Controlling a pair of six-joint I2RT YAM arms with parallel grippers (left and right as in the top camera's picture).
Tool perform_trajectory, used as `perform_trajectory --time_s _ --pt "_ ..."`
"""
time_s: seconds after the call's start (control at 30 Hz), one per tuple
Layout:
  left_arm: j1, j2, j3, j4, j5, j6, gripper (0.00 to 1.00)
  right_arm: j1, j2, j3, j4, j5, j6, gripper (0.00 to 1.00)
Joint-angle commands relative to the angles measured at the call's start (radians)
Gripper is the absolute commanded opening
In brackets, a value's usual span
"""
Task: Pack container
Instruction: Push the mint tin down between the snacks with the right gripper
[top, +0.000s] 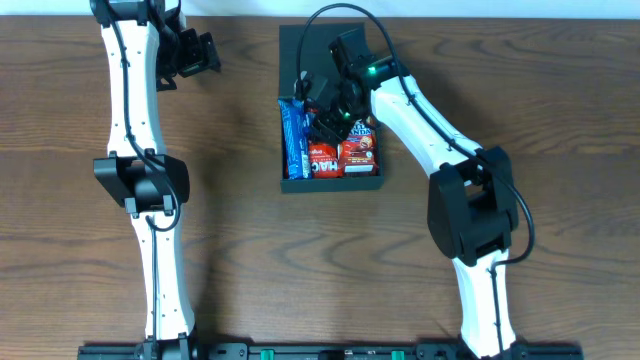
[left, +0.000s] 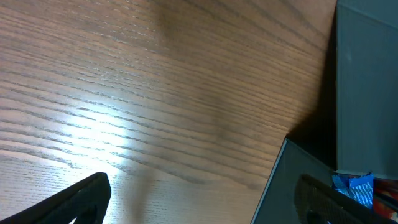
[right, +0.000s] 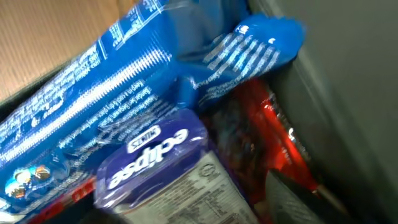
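Right fingers (top: 322, 108) inside the container (top: 330, 183), state unclear; left fingers (left: 74, 199) spread, off beside it

Snack packets (top: 330, 152) crowd the container (top: 333, 185); open table (top: 240, 220) surrounds it.

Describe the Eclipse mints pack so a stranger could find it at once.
Start at the dark box on the wooden table, under the right gripper. Inside, next to the long blue packet, is the Eclipse pack: the only purple one, its name in white letters.
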Motion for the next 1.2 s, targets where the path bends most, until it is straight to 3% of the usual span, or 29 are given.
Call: perform_trajectory --time_s 0.0,0.13,1.17 --pt "0.002 -0.010 0.021 -0.032 -0.010 0.022 0.95 0.006 0.002 0.003 0.018 -0.018 0.018 0.61" --pt "0.002 -0.010 0.021 -0.032 -0.010 0.022 0.95 0.006 0.002 0.003 0.024 -0.018 0.036 0.61" --pt "0.002 -0.010 0.021 -0.031 -0.010 0.022 0.95 0.006 0.002 0.007 0.028 -0.019 0.183 0.31"
